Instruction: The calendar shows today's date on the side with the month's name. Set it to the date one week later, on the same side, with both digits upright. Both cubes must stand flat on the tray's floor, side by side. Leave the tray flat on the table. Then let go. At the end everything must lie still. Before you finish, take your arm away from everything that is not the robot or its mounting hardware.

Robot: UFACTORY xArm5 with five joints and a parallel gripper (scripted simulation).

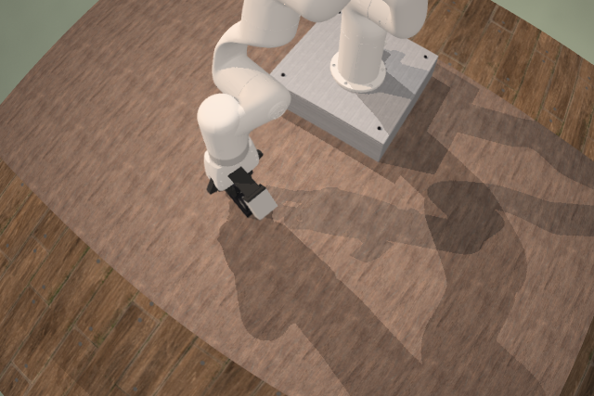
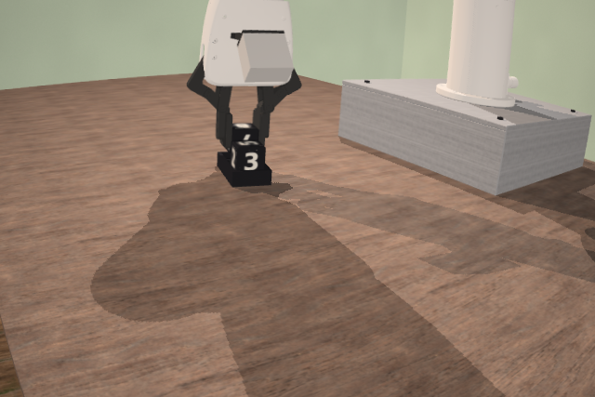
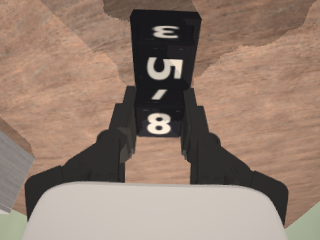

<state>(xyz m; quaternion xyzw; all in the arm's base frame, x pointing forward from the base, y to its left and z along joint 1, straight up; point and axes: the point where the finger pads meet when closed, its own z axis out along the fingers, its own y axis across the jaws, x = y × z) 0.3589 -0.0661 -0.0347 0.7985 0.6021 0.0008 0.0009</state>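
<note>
A small black tray (image 2: 240, 179) stands on the wooden table. In it, the front cube (image 2: 250, 160) (image 3: 164, 67) shows a white 3 toward the exterior camera and a 5 on top. Right behind it is the second black cube (image 2: 245, 131) (image 3: 160, 122), with an 8 on top in the wrist view. My gripper (image 2: 244, 135) (image 3: 159, 101) (image 1: 242, 200) comes straight down and is shut on this rear cube, one finger on each side. The cube's lower part is hidden behind the front cube, so I cannot tell whether it touches the tray floor. In the top view the arm hides the cubes.
The arm's grey base block (image 2: 461, 133) (image 1: 355, 95) stands to the right of the tray, well apart from it. Dark shadows lie across the wooden table (image 2: 120, 152) in front.
</note>
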